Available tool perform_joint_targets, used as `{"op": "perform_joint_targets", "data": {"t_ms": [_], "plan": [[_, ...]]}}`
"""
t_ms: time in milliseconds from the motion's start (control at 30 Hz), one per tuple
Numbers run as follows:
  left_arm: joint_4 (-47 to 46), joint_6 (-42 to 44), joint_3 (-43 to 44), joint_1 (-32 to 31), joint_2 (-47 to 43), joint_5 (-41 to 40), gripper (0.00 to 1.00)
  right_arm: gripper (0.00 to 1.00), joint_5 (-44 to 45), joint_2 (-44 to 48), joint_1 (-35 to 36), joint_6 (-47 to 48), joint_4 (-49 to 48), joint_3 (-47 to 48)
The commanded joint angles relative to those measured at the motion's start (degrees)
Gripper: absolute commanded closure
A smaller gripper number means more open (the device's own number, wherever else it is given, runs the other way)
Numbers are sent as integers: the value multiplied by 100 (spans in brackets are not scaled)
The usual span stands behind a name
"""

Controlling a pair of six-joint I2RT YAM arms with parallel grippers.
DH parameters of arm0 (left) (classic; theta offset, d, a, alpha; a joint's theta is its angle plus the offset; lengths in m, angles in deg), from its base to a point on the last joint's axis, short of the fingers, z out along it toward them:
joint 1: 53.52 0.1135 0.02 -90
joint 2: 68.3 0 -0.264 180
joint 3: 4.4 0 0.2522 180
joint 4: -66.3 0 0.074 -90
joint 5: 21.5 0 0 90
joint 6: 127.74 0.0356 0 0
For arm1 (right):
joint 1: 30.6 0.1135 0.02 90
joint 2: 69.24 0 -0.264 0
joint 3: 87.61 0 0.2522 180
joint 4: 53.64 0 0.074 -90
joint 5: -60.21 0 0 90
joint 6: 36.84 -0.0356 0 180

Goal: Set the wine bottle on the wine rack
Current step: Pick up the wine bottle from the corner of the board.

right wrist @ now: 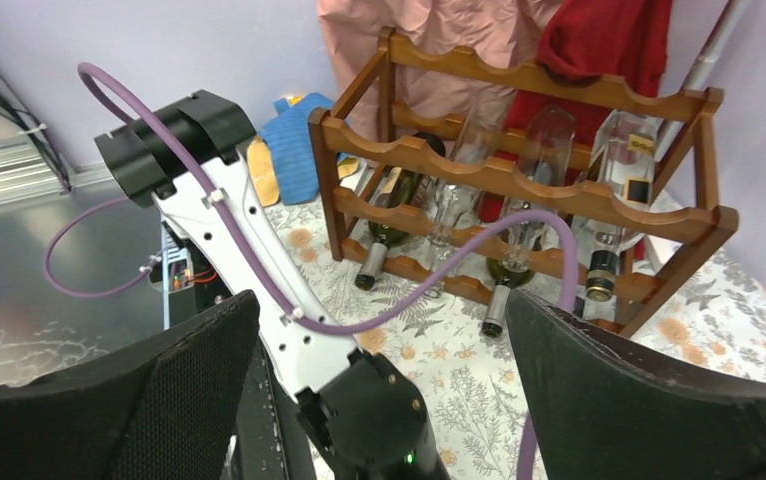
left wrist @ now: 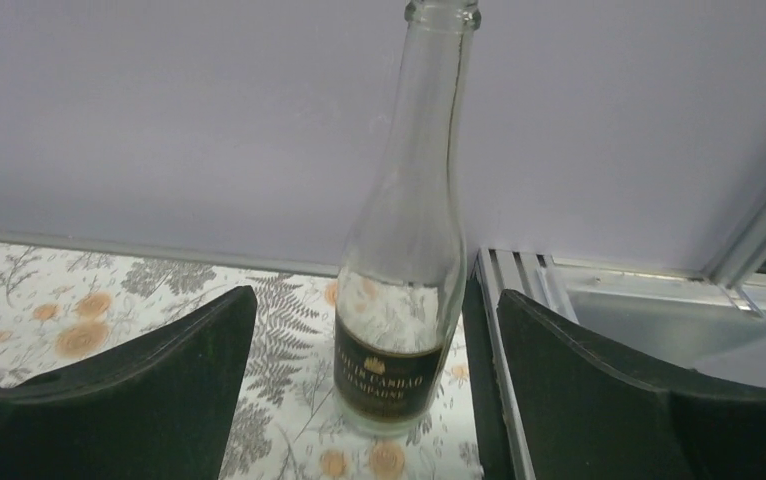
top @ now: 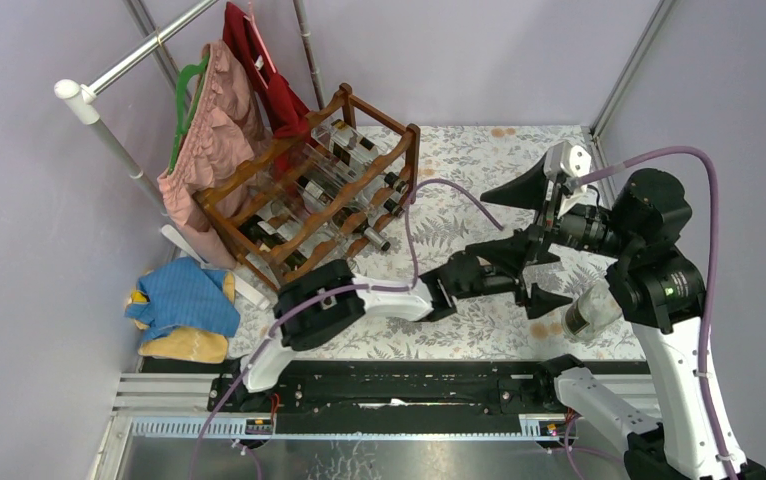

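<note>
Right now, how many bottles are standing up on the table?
1. The clear wine bottle stands just ahead of the open left tool. The other bottles lie in the wine rack. Another could be hidden.

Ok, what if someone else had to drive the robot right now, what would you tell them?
Left gripper open, just short of the upright champagne bottle.
Right gripper open, empty, facing the wine rack.
Bottle not grasped yet.
Left to do: grip it, carry it over, lay it in a free slot.
</note>
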Motion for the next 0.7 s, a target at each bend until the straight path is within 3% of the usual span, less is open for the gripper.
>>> {"op": "perform_joint_targets", "data": {"t_ms": [0, 233, 667], "plan": [[-546, 179, 738, -91, 456, -661, 2, 0, -451, -152, -14, -100, -227, -99], [-148, 103, 1892, -127, 1241, -497, 1, 0, 149, -888, -5, 497, 785, 422], [625, -86, 3117, -177, 1873, -383, 1, 0, 751, -1409, 760, 542, 629, 138]]}}
